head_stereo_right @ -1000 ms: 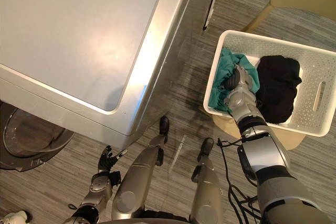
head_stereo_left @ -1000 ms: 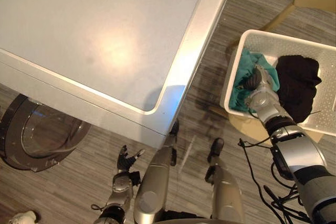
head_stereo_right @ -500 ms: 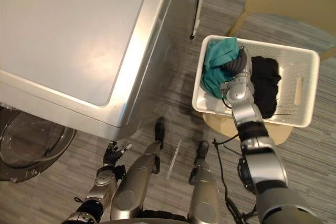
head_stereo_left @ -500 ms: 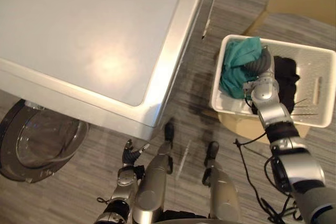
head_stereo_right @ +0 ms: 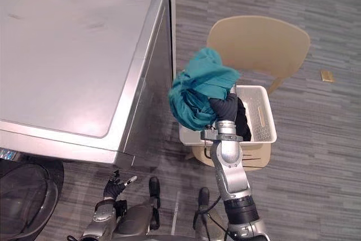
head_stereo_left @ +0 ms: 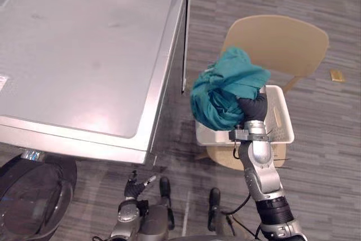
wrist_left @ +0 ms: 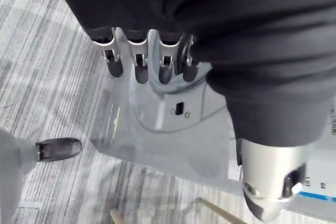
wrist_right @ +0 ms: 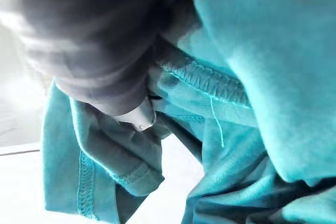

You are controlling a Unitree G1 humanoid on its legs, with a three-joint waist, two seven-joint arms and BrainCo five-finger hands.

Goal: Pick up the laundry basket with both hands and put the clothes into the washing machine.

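A grey plank floor (head_stereo_left: pixel 316 4) with fine streaks runs across the room. A tan chair (head_stereo_left: pixel 276 40) stands on it, and a small tan object (head_stereo_left: pixel 337 75) lies near its right side.

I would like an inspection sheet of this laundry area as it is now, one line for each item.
surface: grey striped floor.
job's things: teal garment bunched in the right hand, held above the white basket; black garment lies in the basket; washing machine at the left, round door swung out.
clutter: small tan object on the floor beyond the chair.
hands: right hand shut on the teal garment; left hand open, low before the machine, holding nothing.
cables: black cable near the right arm, below the basket.
surroundings: tan chair bears the basket.
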